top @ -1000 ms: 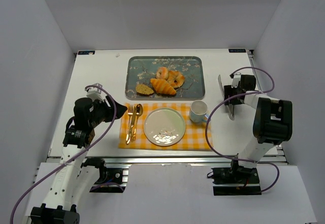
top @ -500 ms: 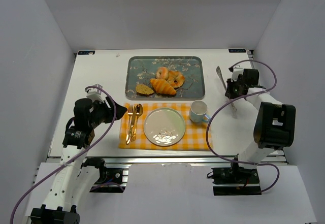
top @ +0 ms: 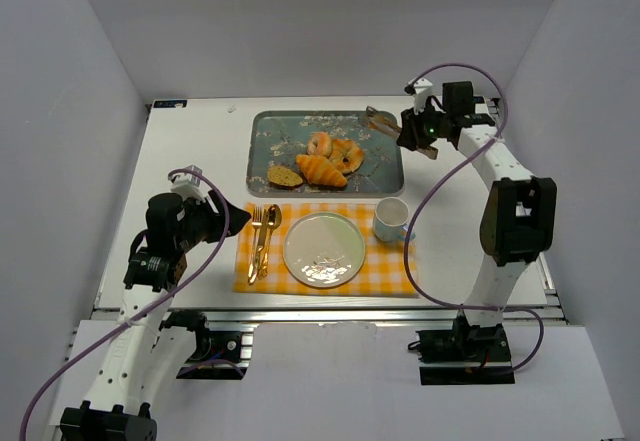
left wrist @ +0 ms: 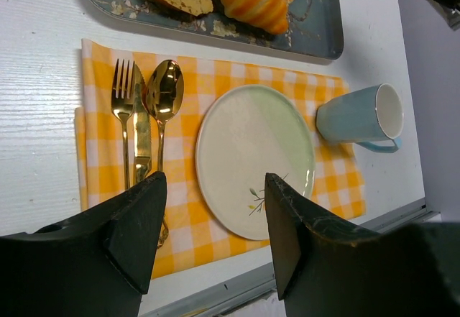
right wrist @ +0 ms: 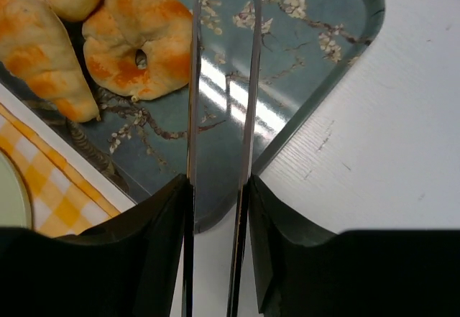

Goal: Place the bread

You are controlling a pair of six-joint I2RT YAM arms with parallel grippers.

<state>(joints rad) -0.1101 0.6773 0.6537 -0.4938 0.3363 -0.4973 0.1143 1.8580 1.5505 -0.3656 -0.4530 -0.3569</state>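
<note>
The bread point(top: 348, 154) point(right wrist: 133, 40), a glossy orange bun with a small centre dimple, lies on the blue floral tray point(top: 385, 166) between a paler ring pastry point(top: 319, 143) and a croissant point(top: 320, 170). My right gripper point(top: 410, 133) point(right wrist: 219, 184) is shut on metal tongs point(top: 378, 121) point(right wrist: 192, 80). The two tong blades stand apart, above the tray's bare right part, just right of the bread. My left gripper point(top: 235, 223) point(left wrist: 215, 187) is open and empty, raised by the placemat's left side.
A pale plate point(top: 324, 249) point(left wrist: 251, 152) sits on the yellow checked placemat point(top: 385, 271). Gold cutlery point(top: 262, 236) lies to its left and a blue cup point(top: 391, 219) to its right. A bread slice point(top: 284, 175) lies on the tray's near left.
My right arm has carried the tongs from the table's right side, left and back, to above the tray's right end. The left arm has not moved.
</note>
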